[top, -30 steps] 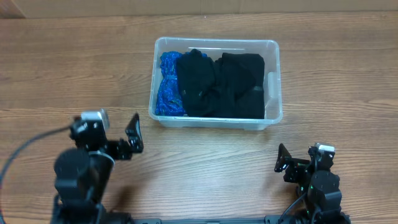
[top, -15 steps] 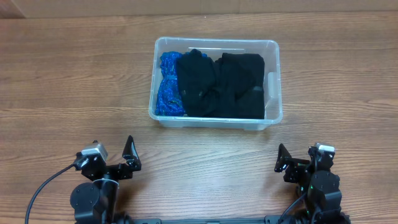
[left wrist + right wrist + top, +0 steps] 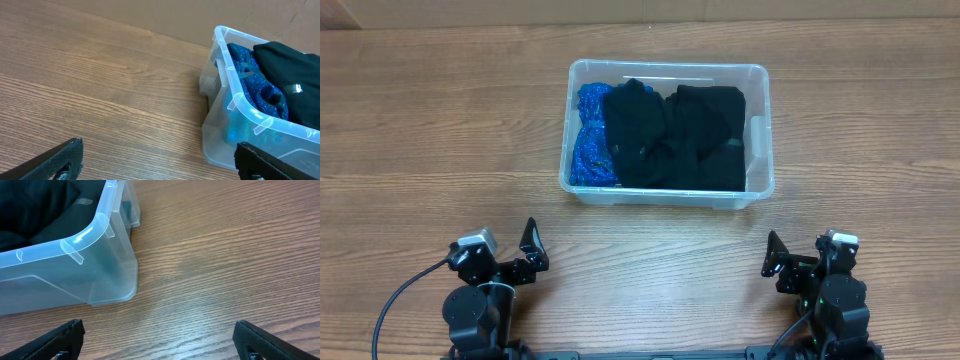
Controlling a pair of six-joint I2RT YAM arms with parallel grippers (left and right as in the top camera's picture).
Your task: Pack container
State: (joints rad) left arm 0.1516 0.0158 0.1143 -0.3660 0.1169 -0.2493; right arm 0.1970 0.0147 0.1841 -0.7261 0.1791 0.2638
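The clear plastic container (image 3: 760, 160) stands on the wooden table at the back middle. It holds a blue sparkly cloth (image 3: 588, 135) at its left end and black clothes (image 3: 675, 138) filling the rest. In the left wrist view the container (image 3: 220, 125) is at the right with the blue cloth (image 3: 255, 85) inside. In the right wrist view its corner (image 3: 100, 255) is at the upper left. My left gripper (image 3: 525, 252) is open and empty at the front left. My right gripper (image 3: 782, 262) is open and empty at the front right.
A cable (image 3: 400, 290) runs from the left arm to the front left edge. Bare wooden table (image 3: 440, 120) lies all round the container.
My left arm has drawn back and lowered to the table's front edge, its gripper still open. The right arm and the container have not moved.
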